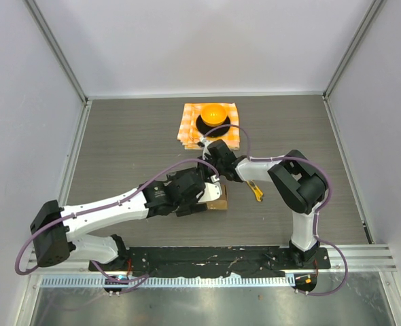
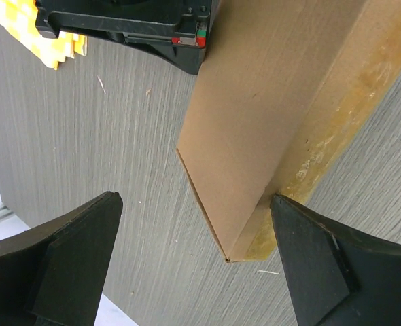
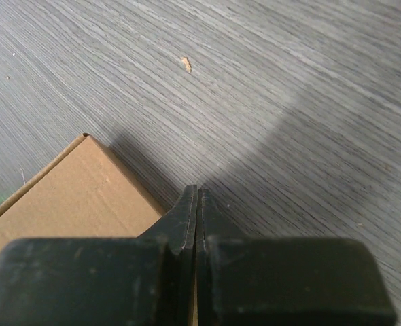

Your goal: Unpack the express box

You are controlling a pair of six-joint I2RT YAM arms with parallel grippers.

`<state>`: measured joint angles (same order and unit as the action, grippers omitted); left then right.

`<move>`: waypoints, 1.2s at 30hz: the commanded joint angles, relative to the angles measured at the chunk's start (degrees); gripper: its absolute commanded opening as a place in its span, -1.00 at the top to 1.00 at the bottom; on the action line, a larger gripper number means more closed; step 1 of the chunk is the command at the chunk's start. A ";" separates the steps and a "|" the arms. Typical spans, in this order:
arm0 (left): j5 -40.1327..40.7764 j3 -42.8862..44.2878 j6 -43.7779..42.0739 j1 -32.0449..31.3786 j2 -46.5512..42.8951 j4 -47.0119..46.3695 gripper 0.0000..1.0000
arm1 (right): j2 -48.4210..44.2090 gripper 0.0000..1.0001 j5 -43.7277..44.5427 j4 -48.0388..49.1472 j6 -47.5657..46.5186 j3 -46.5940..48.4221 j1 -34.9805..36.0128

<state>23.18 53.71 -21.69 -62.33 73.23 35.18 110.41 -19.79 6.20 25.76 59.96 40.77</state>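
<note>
Two grippers meet at the express box (image 1: 219, 198), six o'clock of the checkered cloth (image 1: 187, 131). Left gripper (image 2: 194, 204) spread wide, straddling its corner, likely to grasp. Right gripper (image 3: 197, 197) pressed together at its edge, probably steadying.

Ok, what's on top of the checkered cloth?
An orange dome on a black round base sits on the checkered cloth. The right arm covers the cloth's near edge, so that part is hidden.

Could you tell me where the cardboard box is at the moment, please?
In the top view the box lies centrally, on the near side of the checkered cloth, mostly hidden beneath the open left gripper and shut right gripper.
</note>
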 commanded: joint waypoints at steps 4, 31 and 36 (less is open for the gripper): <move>6.70 -0.71 -2.48 2.12 2.52 -18.12 -0.91 | 2.27 0.99 -13.08 -7.86 1.31 -0.64 6.86; 1.69 4.21 -4.59 15.04 5.43 -20.06 -0.89 | 6.57 0.99 -19.41 -17.00 -3.43 6.30 6.77; 1.08 1.49 -3.36 15.04 4.82 -20.24 -0.88 | 6.48 0.99 -17.65 -18.06 -3.96 6.39 6.69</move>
<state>23.49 56.99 -25.85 -47.20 78.70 18.76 115.90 -38.30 -7.64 23.07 66.96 48.10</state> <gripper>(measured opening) 0.940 0.026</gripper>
